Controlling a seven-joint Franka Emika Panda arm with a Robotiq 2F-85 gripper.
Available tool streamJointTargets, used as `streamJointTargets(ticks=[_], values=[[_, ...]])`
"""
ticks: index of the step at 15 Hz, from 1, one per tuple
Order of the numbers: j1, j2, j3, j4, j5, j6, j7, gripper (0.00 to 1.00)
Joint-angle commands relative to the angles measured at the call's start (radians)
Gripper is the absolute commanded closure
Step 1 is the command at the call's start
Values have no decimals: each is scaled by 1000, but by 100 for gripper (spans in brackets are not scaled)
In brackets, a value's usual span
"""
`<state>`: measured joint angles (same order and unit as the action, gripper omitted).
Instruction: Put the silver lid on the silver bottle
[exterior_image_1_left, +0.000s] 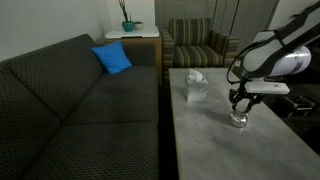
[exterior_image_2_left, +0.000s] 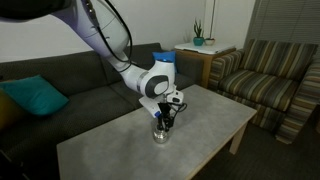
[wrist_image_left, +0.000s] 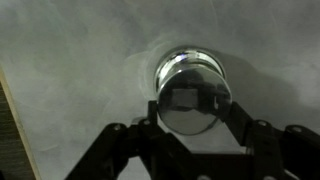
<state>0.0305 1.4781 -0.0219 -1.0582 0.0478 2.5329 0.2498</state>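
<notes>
Alignment of silver lid (wrist_image_left: 187, 105) over bottle mouth is what the next move turns on. Gripper (exterior_image_1_left: 238, 104) is seen pointing straight down at the table (exterior_image_1_left: 200, 140), directly above the silver bottle (exterior_image_2_left: 160, 133). The bottle stands upright, long axis vertical and in line w/ the approach axis of the claw. In both exterior views the bottle is right under the fingertips, no sideways gap visible.

In wrist view a round shiny disc is held between the two fingers (wrist_image_left: 150, 125), pinched on opposite edges, flat face toward the cam. This is taken as the lid, clamped by the claw. Wrist img is fairly clear, so lid rim vs bottle rim can be cleanly separated. Bottle shoulder is seen as a bright ring just beyond the disc, approx concentric, shifted slightly toward the top of the view. Whether the lid is already touching the mouth or just above it cannot be told.

Judgement: placing step is near its end. Only a short straight descent along the vertical axis plus release is needed, maybe w/ a tiny lateral correction. Risk: an off-centre lid tips or slides off on release.

Tissue box (exterior_image_1_left: 195, 88) is well apart on the same table, not in the path. Single arm only, so no nearer/farther choice.
</notes>
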Motion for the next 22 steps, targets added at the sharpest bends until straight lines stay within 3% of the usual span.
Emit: streamJointTargets(ticks=[1, 22], values=[[-7, 0, 11, -10, 19, 11, -15, 56], [-5, 0, -10, -2, 52, -14, 64, 56]])
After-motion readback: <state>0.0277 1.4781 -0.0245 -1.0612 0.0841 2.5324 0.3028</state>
